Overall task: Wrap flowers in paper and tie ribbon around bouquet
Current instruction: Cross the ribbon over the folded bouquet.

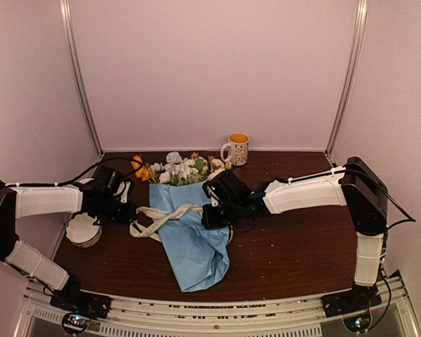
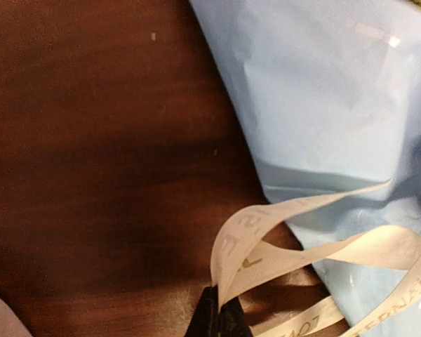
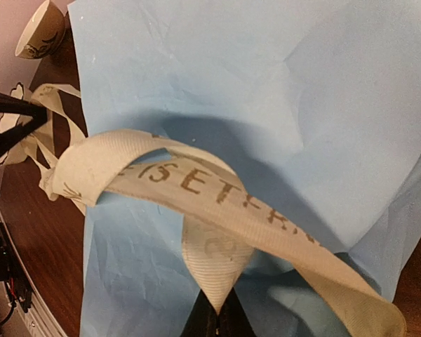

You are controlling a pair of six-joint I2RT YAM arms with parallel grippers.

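Pinched fully shut on the flat cream fabric ribbon, both left gripper and right gripper; draped across the creased blue paper-cone bouquet lying dead centre, flower heads toward the far side.

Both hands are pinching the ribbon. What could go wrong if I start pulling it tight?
1. The left hand and right hand each grip the ribbon only at their tips, so it may slip free under tension.
2. The ribbon lies loosely across the paper. Pulling could crumple or drag the thin sheet and shift the flowers.
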